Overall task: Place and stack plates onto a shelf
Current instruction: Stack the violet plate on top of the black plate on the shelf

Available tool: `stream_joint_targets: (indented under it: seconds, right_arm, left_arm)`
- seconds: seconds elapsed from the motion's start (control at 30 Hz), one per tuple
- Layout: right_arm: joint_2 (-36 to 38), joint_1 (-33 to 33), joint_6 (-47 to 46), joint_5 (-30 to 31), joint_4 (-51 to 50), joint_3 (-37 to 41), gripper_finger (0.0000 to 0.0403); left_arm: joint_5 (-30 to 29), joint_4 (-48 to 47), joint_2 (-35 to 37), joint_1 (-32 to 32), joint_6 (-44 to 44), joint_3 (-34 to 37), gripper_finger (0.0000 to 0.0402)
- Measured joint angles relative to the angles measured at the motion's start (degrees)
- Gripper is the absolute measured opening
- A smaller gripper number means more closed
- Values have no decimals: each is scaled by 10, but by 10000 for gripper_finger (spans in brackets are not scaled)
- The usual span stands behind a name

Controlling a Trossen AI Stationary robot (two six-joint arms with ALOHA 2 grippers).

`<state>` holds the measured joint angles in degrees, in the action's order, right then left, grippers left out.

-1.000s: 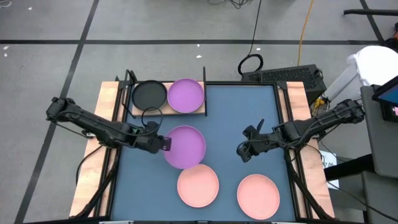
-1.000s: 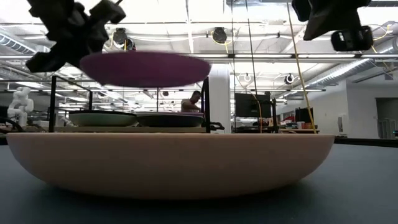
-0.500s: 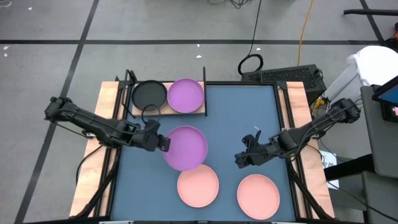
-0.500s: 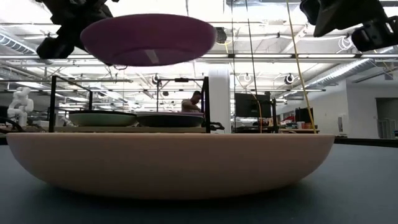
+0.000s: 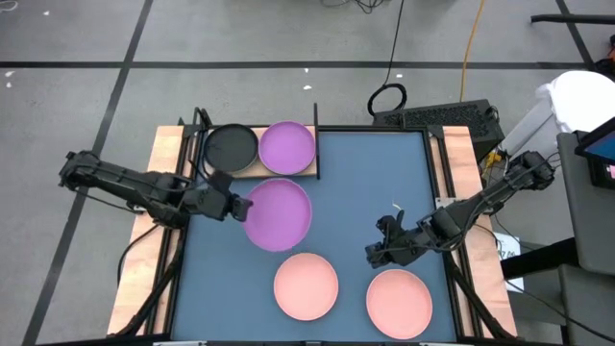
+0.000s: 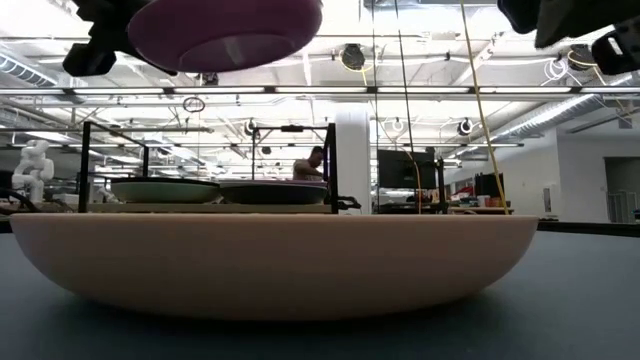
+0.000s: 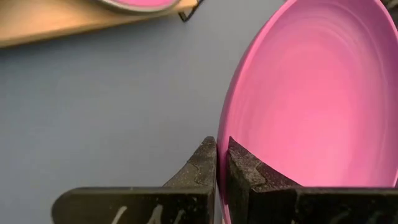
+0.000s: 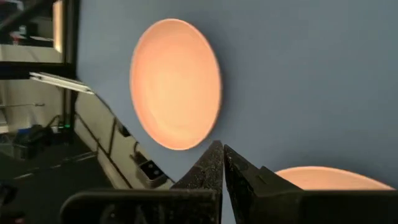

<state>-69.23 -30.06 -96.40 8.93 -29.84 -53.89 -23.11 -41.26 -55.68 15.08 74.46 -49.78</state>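
From above: large blue-grey mat (image 5: pixel 384 183) spread over the light-wood table (image 5: pixel 165 154); small light-wood shelf board with thin black posts (image 5: pixel 279 172) at the mat's far left corner, carrying a round matte black plate (image 5: pixel 232 147) on its left half and a round matte purple plate (image 5: pixel 287 147) on its right half, side by side. Just in front of the shelf, a second round purple plate (image 5: pixel 278 213) lifted above the mat, pinched at its left rim by the left gripper (image 5: pixel 233 206). Two round salmon-pink plates flat on the near part of the mat: one (image 5: pixel 307 285) just below the lifted plate, the other (image 5: pixel 399 301) further right. Right gripper (image 5: pixel 373 254) well above the mat, just beyond the right-hand pink plate, jaws pressed together and holding nothing. From table height: near pink plate (image 6: pixel 275 264) filling the foreground; shelf (image 6: pixel 210 207) behind it with both loaded plates on the board; lifted purple plate (image 6: pixel 225 30) high at the upper left, tilted, bottom showing; a person (image 6: pixel 312 163) far back in the room. Left wrist view: dark fingers (image 7: pixel 199 171) clamped on the rim of the lifted purple plate (image 7: pixel 311 93), shelf edge (image 7: pixel 62 22) beyond. Right wrist view: fingers (image 8: pixel 211 163) closed against each other, both pink plates ahead on the mat, one (image 8: pixel 176 84) fully seen, the other (image 8: pixel 329 178) partly cut off.
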Motion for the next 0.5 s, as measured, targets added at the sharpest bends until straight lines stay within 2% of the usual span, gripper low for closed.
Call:
stream_joint_targets:
  seconds: [0.13, 0.5]
  right_arm:
    - [0, -1, 1, -18, -21, 0, 0]
    - [0, -1, 51, -17, -40, 0, 0]
  left_arm:
    - [-1, -4, 20, -16, -1, 0, 11]
    - [-17, -2, 33, -88, -4, -1, 11]
